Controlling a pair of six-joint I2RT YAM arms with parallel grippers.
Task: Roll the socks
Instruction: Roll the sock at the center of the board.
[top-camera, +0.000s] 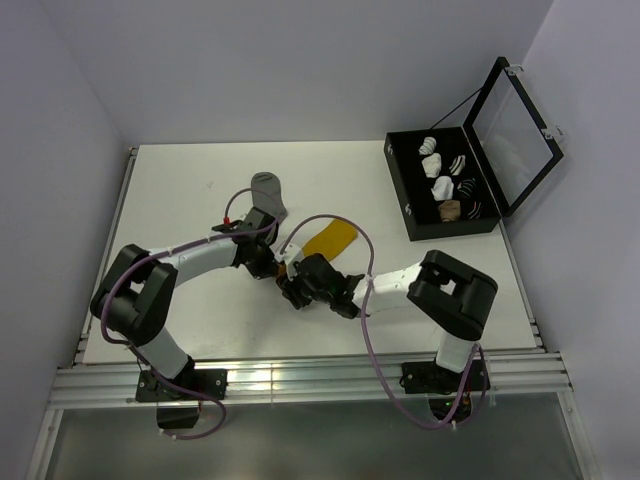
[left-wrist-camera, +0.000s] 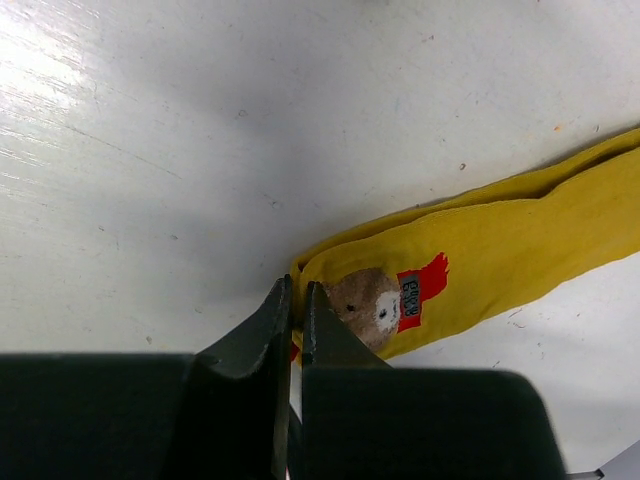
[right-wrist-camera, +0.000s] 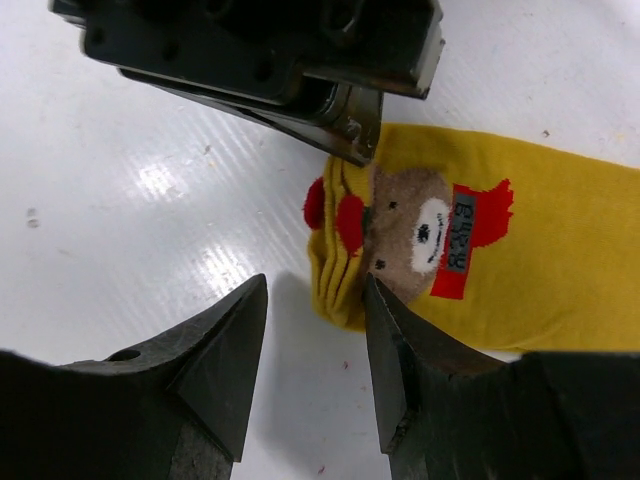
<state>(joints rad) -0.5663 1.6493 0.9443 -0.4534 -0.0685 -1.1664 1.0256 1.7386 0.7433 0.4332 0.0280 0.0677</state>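
Observation:
The mustard-yellow sock (top-camera: 331, 240) lies flat mid-table, with a bear and a red mark near its cuff (left-wrist-camera: 520, 240). My left gripper (left-wrist-camera: 297, 300) is shut on the folded edge of that cuff. In the top view it sits at the sock's near end (top-camera: 276, 268). My right gripper (right-wrist-camera: 315, 290) is open at the same cuff, one finger over the sock's (right-wrist-camera: 540, 270) folded end and the other on bare table. It is beside the left gripper (top-camera: 296, 291). The grey sock (top-camera: 268, 189) lies flat behind the left arm, untouched.
An open black case (top-camera: 401, 192) stands at the back right, its clear lid (top-camera: 515, 125) raised, with white, striped and tan sock bundles (top-camera: 447, 185) inside. The left gripper's fingers (right-wrist-camera: 352, 140) show at the top of the right wrist view.

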